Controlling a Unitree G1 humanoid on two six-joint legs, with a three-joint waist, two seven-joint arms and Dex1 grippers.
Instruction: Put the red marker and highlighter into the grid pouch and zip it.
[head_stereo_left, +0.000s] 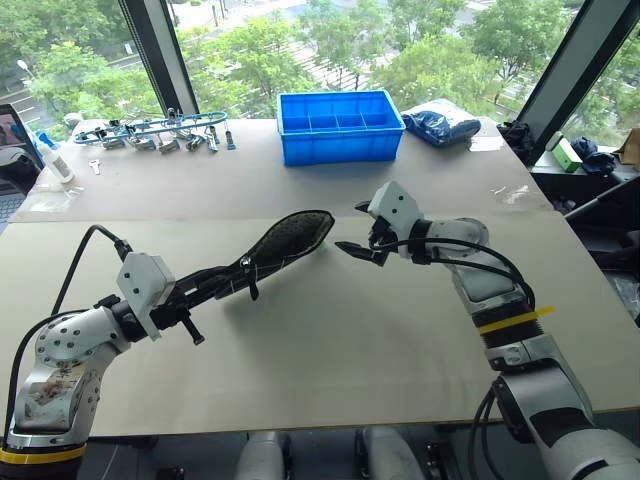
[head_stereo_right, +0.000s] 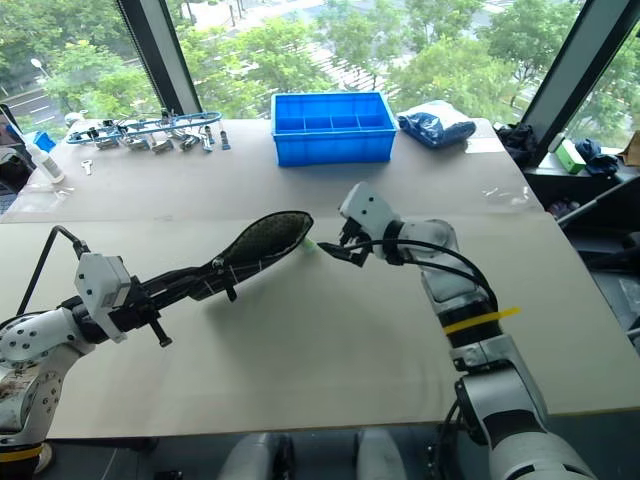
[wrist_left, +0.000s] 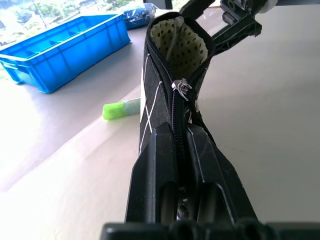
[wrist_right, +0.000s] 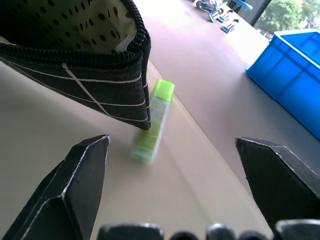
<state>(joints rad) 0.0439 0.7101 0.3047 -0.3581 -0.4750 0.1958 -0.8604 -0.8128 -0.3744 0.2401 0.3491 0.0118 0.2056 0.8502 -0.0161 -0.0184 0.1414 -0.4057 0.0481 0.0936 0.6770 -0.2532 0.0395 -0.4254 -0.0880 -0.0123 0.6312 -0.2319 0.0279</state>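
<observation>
The highlighter (wrist_right: 151, 121) lies on the desk (head_stereo_left: 400, 330) just under the open far end of the pouch (head_stereo_left: 285, 243), which the left jaws grip, and the right gripper (head_stereo_left: 357, 232), jaws wide open, is much nearer to it, its long axis pointing diagonally.

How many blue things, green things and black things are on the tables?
Blue: 3, the bin, the bag and the ring with clips
Green: 1, the highlighter
Black: 1, the pouch, held up over the table
Total: 5
</observation>
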